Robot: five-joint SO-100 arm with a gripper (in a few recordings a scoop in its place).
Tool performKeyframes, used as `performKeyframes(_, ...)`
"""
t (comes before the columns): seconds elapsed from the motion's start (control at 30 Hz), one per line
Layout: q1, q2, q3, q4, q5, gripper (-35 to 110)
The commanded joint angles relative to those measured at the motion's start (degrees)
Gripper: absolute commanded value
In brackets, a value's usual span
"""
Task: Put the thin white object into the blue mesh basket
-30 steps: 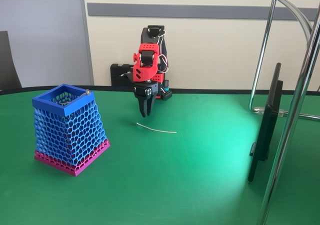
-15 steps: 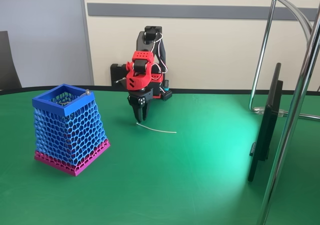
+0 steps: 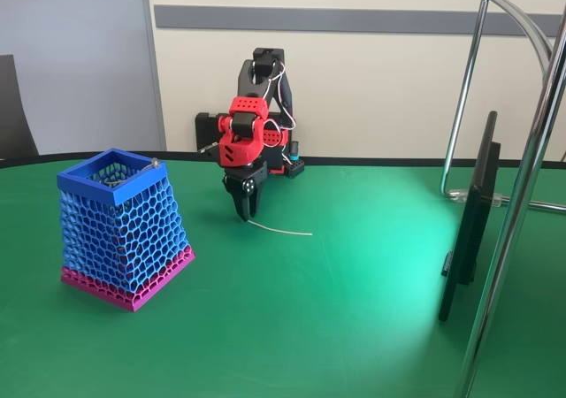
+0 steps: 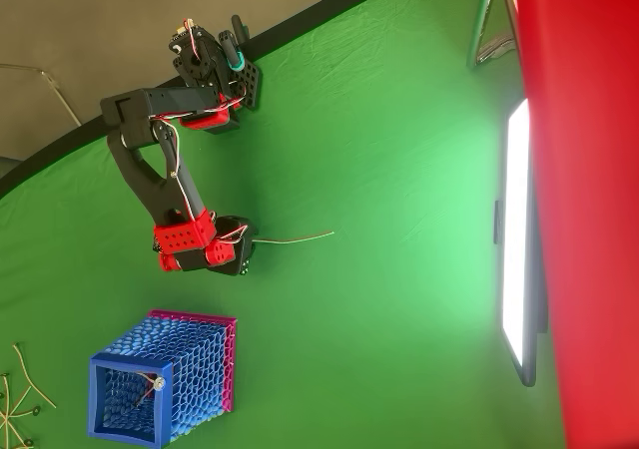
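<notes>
The hand [image 3: 245,214], fingers nearly together, stood at the thin white object's [image 3: 281,231] near end, open green counter [image 3: 336,309] separating it from the blue mesh basket [image 3: 122,230].

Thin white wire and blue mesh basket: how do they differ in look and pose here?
The thin white wire lies flat on the green table, slightly curved; the blue mesh basket stands tall on a magenta base. The wire is a bare strand; the basket is honeycomb mesh. The claw is at the wire's end, apart from the basket. Both rest on the table.
</notes>
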Motion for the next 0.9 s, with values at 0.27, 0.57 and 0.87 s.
performKeyframes(0.27, 2.0, -3.7, -4.3, 1.4, -2.0, 9)
performKeyframes(0.57, 2.8, -3.8, -7.0, 1.4, -4.6, 1)
performKeyframes(0.87, 1.7, 7.3, -16.3, 1.4, -10.5, 1)
